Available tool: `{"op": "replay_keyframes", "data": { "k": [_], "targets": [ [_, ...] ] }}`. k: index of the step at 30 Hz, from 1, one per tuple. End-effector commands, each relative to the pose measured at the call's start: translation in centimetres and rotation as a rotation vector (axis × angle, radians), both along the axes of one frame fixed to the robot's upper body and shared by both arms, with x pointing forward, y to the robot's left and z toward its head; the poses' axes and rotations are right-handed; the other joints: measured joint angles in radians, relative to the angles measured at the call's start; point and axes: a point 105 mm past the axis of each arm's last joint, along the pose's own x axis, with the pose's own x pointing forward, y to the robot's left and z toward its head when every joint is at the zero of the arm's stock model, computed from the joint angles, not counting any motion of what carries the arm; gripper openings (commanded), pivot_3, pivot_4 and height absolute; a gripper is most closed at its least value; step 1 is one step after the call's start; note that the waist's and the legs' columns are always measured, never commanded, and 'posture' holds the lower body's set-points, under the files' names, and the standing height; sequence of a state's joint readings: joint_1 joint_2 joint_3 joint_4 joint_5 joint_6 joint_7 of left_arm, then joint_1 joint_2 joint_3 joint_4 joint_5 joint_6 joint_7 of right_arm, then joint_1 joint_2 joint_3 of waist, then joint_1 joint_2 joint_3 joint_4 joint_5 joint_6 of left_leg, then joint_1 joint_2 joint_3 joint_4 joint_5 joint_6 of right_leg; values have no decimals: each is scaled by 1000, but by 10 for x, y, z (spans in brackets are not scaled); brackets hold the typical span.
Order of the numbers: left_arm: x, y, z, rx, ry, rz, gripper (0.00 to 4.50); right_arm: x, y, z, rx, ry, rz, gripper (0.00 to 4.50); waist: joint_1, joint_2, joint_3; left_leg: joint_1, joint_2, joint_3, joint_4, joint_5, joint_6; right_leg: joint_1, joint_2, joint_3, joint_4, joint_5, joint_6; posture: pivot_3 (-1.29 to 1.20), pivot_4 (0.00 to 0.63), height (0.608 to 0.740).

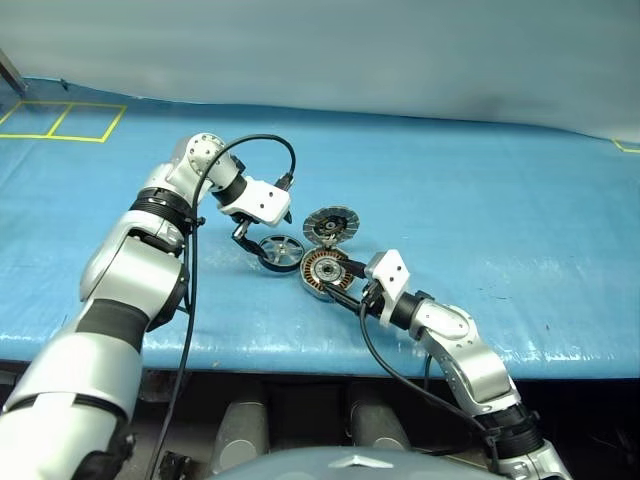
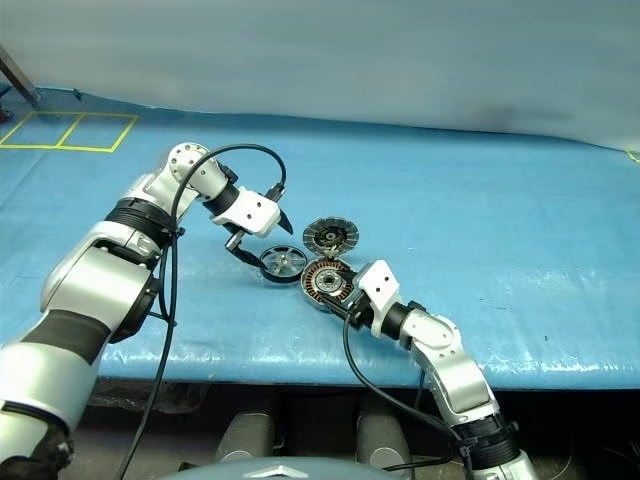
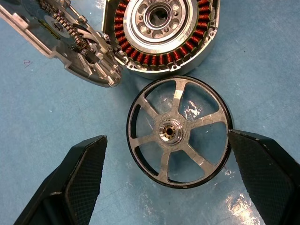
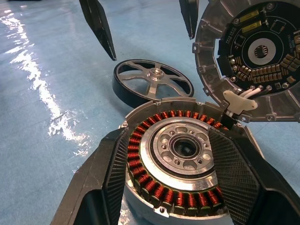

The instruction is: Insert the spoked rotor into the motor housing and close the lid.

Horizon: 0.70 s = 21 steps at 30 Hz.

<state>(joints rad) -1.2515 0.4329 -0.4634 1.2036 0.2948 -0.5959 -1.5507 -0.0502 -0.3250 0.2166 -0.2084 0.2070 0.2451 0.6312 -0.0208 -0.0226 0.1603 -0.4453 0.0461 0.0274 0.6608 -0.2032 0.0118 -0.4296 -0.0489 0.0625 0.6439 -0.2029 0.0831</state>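
Observation:
The spoked rotor (image 3: 178, 131) lies flat on the blue table cover, a silver wheel with a dark rim. My left gripper (image 1: 266, 240) points down over it and is open, one finger (image 3: 79, 178) standing off each side of the rim and holding nothing. Right beside the rotor sits the motor housing (image 4: 178, 154), its copper windings and silver centre showing. My right gripper (image 1: 340, 284) is part open at the housing, a finger (image 4: 112, 178) against each side of its wall. The lid (image 1: 331, 225) stands tilted open, hinged at the housing's far rim.
The blue cover (image 1: 500, 230) spreads wide around the parts, with its front edge (image 1: 300, 350) close behind my right wrist. Yellow tape squares (image 1: 60, 120) mark the far left corner. A grey backdrop closes off the far side.

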Motion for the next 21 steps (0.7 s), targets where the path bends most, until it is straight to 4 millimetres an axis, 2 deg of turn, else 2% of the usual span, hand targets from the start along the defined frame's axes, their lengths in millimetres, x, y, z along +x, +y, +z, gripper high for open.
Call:
{"op": "replay_keyframes", "data": {
  "k": [1, 21],
  "targets": [
    [0, -5, 5, -14, -14, -20, 4500, -1, 2, 13, 24, -59, 1, 2817, 0, 0, 0, 0, 0, 0, 0, 0, 0, 0, 0, 0, 0, 0, 0, 0, 150, 740],
    [-5, -8, -16, 1, 38, -11, 4500, -2, 0, 14, 23, -64, -21, 2817, 0, 0, 0, 0, 0, -1, 1, 0, 0, 1, 1, 0, 1, 1, 0, 0, 150, 740]
  ]
}}
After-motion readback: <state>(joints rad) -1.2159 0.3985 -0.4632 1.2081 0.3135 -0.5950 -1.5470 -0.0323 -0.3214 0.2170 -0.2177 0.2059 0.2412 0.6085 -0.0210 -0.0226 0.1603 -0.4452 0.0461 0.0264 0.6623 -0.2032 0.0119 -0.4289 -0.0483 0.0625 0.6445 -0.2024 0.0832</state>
